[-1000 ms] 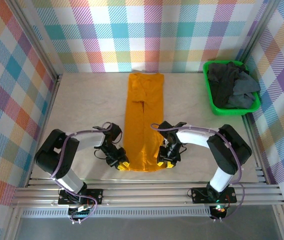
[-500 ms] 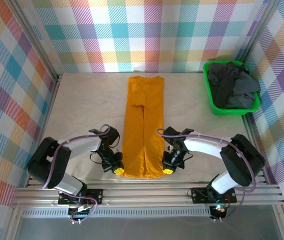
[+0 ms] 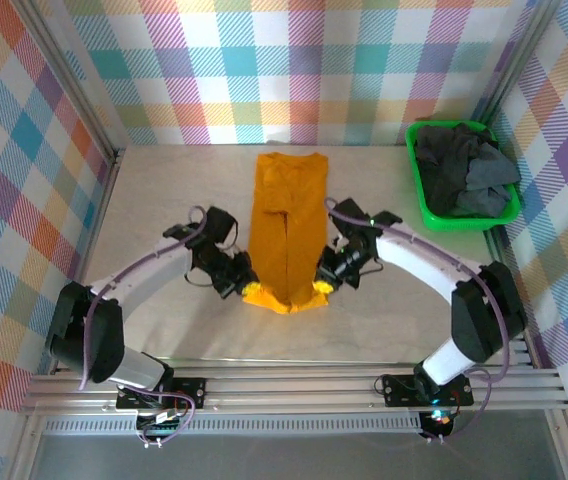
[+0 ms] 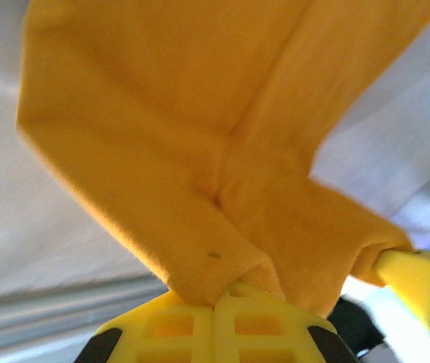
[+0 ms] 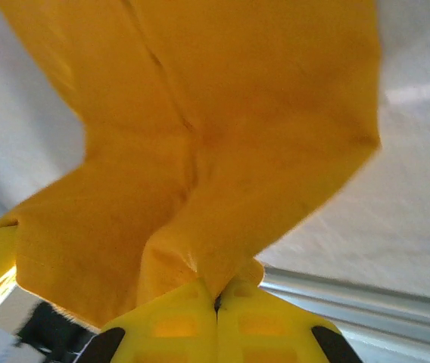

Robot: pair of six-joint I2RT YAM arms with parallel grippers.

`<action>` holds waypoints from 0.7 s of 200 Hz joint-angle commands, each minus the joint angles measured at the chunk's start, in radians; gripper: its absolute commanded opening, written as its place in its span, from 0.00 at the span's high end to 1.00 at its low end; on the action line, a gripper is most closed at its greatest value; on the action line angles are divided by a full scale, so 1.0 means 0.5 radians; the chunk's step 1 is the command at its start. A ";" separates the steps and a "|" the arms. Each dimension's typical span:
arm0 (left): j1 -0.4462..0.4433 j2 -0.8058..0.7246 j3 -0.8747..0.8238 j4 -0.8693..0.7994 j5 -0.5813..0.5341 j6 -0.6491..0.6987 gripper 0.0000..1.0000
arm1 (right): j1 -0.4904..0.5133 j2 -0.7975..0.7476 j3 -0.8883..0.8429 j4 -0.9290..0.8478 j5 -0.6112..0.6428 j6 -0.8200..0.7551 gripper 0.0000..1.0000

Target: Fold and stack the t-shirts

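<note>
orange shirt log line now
left gripper shut on orange shirt | right gripper shut on it | hem lifted | grey shirts in basket

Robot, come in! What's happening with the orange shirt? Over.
Left gripper, right gripper shut on orange shirt, near hem. Hem raised off table. Grey shirts in green basket, nothing blocking.

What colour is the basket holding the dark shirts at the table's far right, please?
The basket is bright green, seen best in the top external view.

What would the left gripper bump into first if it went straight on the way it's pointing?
The orange t-shirt. The left gripper is shut on its edge, and the cloth spreads right ahead. Beyond that, depth is unclear.
</note>
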 commanded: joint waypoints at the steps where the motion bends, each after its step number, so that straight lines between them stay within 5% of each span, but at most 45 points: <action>1: 0.141 0.231 0.257 0.068 -0.076 -0.088 1.00 | -0.116 0.251 0.358 -0.114 0.077 -0.086 1.00; 88: 0.374 1.372 1.463 0.044 -0.144 0.082 1.00 | -0.439 1.219 1.445 -0.170 0.115 -0.188 1.00; 98: 0.380 1.481 1.583 0.040 -0.125 0.097 0.90 | -0.464 1.316 1.529 -0.178 0.081 -0.180 0.85; 114: 0.394 1.593 1.757 -0.029 -0.143 0.140 0.55 | -0.499 1.420 1.674 -0.255 0.084 -0.211 0.60; 126: 0.404 1.532 1.752 -0.115 -0.256 0.173 0.43 | -0.510 1.384 1.703 -0.244 0.137 -0.281 0.51; 140: 0.411 1.331 1.581 -0.188 -0.414 0.182 0.42 | -0.511 1.261 1.651 -0.225 0.224 -0.382 0.44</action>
